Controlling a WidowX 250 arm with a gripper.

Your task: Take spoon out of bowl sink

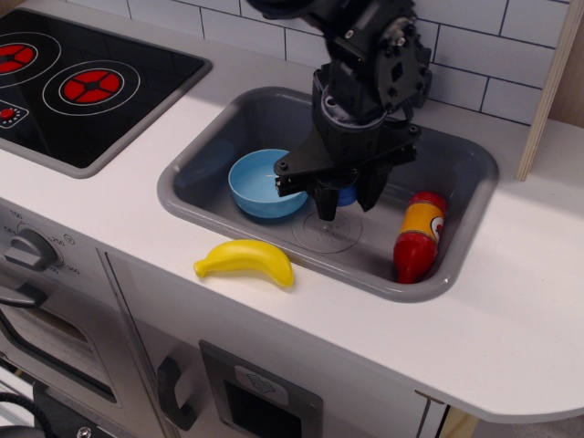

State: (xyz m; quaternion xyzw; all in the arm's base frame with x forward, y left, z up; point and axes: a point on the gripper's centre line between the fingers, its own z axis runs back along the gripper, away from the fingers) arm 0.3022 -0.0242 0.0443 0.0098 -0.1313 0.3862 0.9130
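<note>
A black stovetop (87, 82) with red ring burners fills the far left of the white tabletop (511, 310), above a grey oven knob (32, 246) on the cabinet front. A yellow toy banana (245, 260) lies on the tabletop just in front of the sink's near rim. Inside the grey sink (228, 114), the light-blue bowl (260, 187) sits at the left end with nothing visible in it. Just to its right the black robot arm reaches down into the basin, its pincer (339, 203) hanging over the embossed round drain (327, 230), clear of the bowl's rim. A patch of blue shows between the dark fingers (326, 203), apparently the handle of the spoon (346, 193), so the pincer looks clenched on it; the grey scoop head is hidden behind the arm, and whether the spoon touches the sink floor cannot be told. Further right, a red and yellow toy bottle (419, 235) lies along the sink's right wall, apart from the pincer. White tiles (474, 55) line the wall behind, and a pale wooden post (552, 82) stands at the far right.
</note>
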